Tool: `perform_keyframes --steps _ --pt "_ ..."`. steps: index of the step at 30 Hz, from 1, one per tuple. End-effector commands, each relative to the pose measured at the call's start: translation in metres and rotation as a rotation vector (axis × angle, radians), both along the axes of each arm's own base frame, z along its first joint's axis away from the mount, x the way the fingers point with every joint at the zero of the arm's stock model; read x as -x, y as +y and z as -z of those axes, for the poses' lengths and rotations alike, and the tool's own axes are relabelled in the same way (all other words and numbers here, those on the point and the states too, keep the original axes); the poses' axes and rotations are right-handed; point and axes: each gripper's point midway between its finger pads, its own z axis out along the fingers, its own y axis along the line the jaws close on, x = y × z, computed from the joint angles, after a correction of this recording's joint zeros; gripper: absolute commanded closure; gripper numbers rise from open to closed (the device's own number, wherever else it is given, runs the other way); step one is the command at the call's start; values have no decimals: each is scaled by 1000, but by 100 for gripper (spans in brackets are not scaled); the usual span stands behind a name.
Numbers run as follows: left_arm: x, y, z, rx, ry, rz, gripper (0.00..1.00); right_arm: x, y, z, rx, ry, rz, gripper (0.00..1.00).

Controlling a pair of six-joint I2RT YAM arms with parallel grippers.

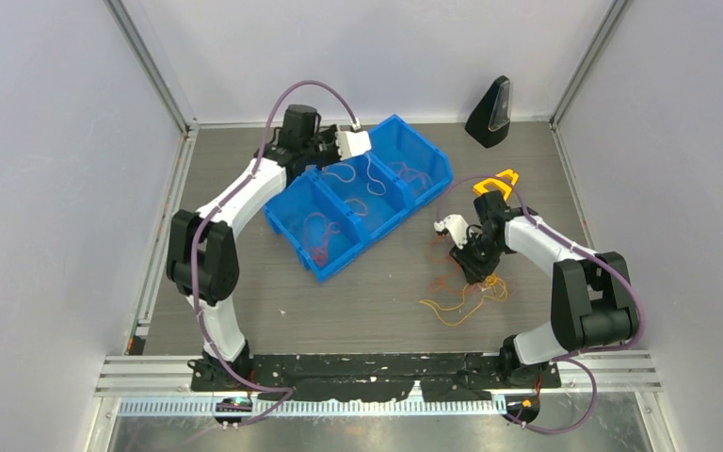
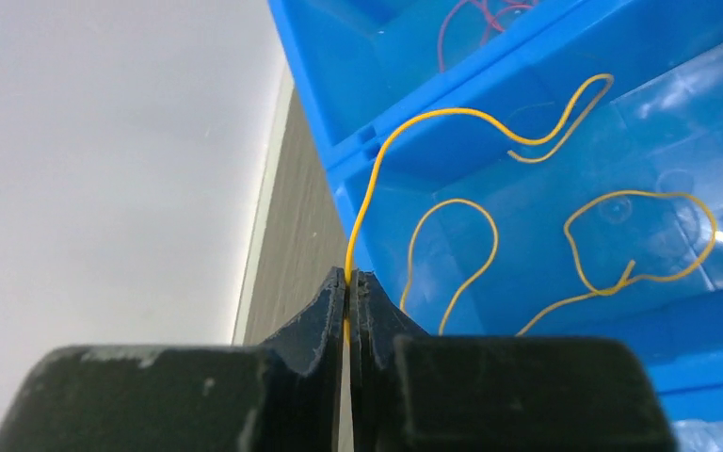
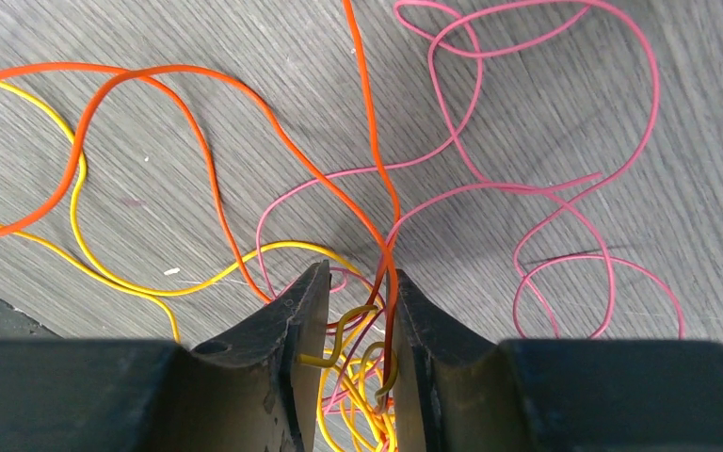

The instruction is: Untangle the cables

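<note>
While left jaws pinch a thin yellow wire [image 2: 381, 155] over the blue plastic bin [image 1: 341, 262], 11 o'clock rim, likely for sorting, right jaws sit part-spread around the orange-yellow-pink cable tangle [image 3: 358, 367], bench [image 1: 339, 311] 4 o'clock.

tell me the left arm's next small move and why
Probably open the left fingers to release the yellow cable: they are shut on it at the rim of the blue bin, and its free end lies over the compartment holding other yellow cables.
</note>
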Motion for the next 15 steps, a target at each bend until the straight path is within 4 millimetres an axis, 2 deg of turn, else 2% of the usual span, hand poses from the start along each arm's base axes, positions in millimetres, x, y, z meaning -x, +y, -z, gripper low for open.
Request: perform_keyframes --steps 1,3,4,7,8,9,12,15 --pt "31 -15 -9 -33 119 168 80 -2 5 -12 -31 -20 -7 65" --pt "55 -29 -24 49 219 213 61 0 8 -15 -53 -14 -9 66" --pt "68 -36 -37 98 264 233 54 0 13 -17 -78 -15 -12 71" --pt "101 -46 -74 242 381 255 44 1 20 -22 -118 -3 1 86" --pt "109 -45 -83 270 390 251 43 1 24 -24 -137 0 6 92" --pt "117 -43 -98 298 381 244 41 0 26 -25 -147 3 6 93" --pt "138 -31 -120 374 359 215 32 -3 40 -35 -209 -2 -1 94" --pt "165 -18 -122 446 349 182 17 -4 66 -53 -300 -22 -35 94"
